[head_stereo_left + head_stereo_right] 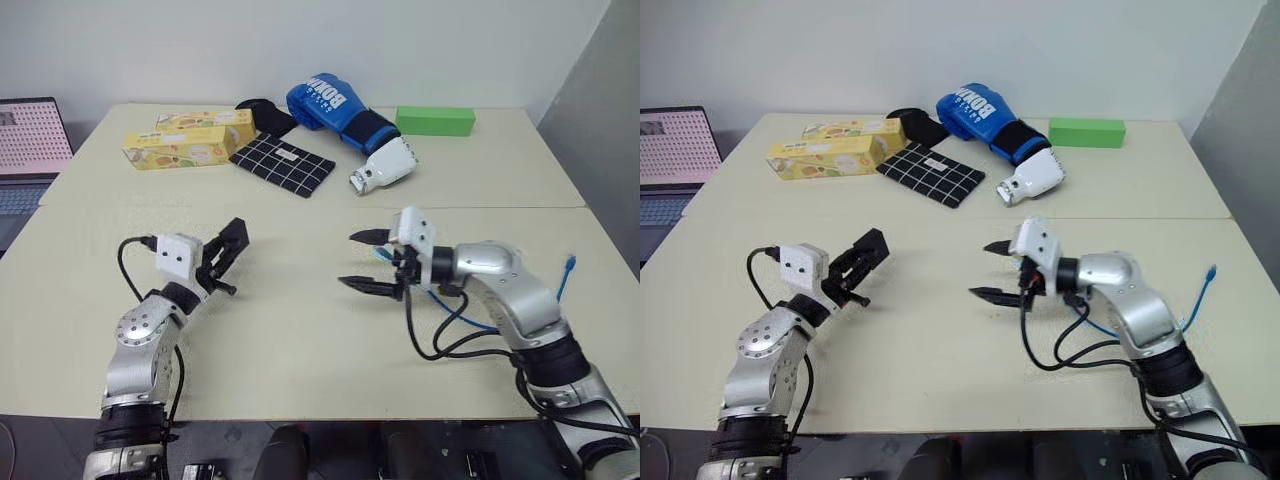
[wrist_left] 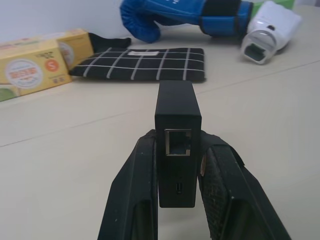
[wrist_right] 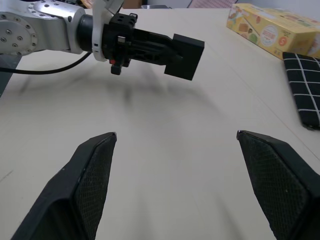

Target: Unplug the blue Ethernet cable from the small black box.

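Pale beige tabletop [image 1: 300, 330] stretched across my head views, with a white wall behind it and a laptop [image 1: 30, 150] at the far left edge. Along the back sat two yellow cartons [image 1: 190, 140], a blue boxing glove [image 1: 335, 112], a green block [image 1: 435, 121], a black white-checked pouch [image 1: 282, 163] and a small white device [image 1: 385, 166].

My left gripper [image 1: 228, 255] was clenched on the small black box [image 1: 234, 238], lifted clear of the table. Seen from the left wrist, the box [image 2: 177, 145] stood squeezed between both fingers [image 2: 132, 195], its long axis running along them and out toward the pouch, its empty Ethernet socket facing back at the wrist camera.

My right gripper [image 1: 365, 262] hung released, jaws spread wide and holding nothing, aimed toward the left one with bare table between them.

I saw the blue Ethernet cable [image 1: 566, 275] already free of the box, lying to the right behind my right forearm; its far end with the plug stood up near the right table edge, and another stretch trailed under the wrist among the black robot cables [image 1: 440, 340].
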You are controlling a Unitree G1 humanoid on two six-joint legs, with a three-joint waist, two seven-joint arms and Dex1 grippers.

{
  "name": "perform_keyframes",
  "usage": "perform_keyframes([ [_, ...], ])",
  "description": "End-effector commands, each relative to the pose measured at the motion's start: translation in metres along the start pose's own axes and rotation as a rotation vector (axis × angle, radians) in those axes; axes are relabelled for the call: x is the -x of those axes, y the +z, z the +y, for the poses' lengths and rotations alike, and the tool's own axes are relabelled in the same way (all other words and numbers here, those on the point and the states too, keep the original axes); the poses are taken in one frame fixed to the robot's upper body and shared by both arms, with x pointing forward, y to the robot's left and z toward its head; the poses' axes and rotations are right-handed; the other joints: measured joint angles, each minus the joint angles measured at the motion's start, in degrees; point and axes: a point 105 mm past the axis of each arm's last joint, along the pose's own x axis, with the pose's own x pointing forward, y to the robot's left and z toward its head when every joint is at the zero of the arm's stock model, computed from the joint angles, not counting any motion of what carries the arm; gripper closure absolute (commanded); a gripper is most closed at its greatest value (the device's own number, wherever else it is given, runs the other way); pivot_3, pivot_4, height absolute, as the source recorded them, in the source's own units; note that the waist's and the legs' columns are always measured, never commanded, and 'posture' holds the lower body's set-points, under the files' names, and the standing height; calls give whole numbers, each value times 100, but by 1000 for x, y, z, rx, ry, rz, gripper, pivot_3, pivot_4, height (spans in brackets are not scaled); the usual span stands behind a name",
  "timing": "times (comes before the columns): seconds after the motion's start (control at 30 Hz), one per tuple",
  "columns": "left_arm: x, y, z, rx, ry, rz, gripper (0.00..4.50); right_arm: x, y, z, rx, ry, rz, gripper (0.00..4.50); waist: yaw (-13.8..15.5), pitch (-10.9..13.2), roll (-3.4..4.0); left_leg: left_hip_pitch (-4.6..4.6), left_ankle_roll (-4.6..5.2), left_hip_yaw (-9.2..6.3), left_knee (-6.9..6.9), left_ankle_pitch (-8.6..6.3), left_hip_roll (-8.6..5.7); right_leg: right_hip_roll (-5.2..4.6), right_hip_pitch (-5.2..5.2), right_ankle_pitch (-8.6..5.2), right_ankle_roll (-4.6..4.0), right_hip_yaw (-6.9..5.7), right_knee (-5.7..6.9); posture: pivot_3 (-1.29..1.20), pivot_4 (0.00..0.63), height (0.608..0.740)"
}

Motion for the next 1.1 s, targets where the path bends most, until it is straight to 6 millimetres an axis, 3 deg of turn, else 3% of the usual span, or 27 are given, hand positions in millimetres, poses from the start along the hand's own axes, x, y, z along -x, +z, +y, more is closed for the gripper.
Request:
perform_keyframes([
  [0.03,-6,-2,10,16,69,-40,3725,-3,12,4,65,12,-3,416,19,-4,-7,-4,0,-4,2,0,0,0,1,0,0,-3,-3,0,150,740],
  [0.2,-10,-17,11,55,95,-8,3725,-3,10,7,66,25,9,416,28,-4,-7,-17,-3,-10,7,1,0,-7,-2,2,4,-10,-7,0,150,740],
  [0.27,-9,-22,10,65,90,-1,3025,-3,10,8,65,25,10,375,15,-5,-7,-14,-1,-9,8,1,-1,-7,-1,3,5,-9,-3,0,150,740],
  [0.47,-1,-24,7,79,72,8,1781,-2,10,9,55,20,12,375,-7,-5,-7,-11,-2,-11,6,1,-2,-4,-2,3,5,-9,-1,0,150,740],
  [0.63,19,-21,10,57,96,49,685,-1,10,6,29,-25,9,375,-32,-5,-7,-9,-2,-12,4,1,7,-5,-4,3,5,-1,-1,0,150,740],
  [0.83,46,-9,4,-13,36,189,685,15,-2,-1,-23,-96,40,375,-17,-4,-7,-10,0,-21,4,1,9,-6,-4,3,4,-1,1,0,150,740],
  [0.97,59,16,17,-120,6,230,685,49,-15,-10,-68,-139,83,375,26,-4,-7,-17,0,-25,5,1,10,-5,-2,2,5,-1,-3,0,150,740],
  [1.1,64,34,18,-152,-114,242,685,75,-15,-14,-92,-127,89,375,9,-4,-6,-12,0,-15,4,0,5,-2,1,2,5,-6,-1,0,150,740],
])
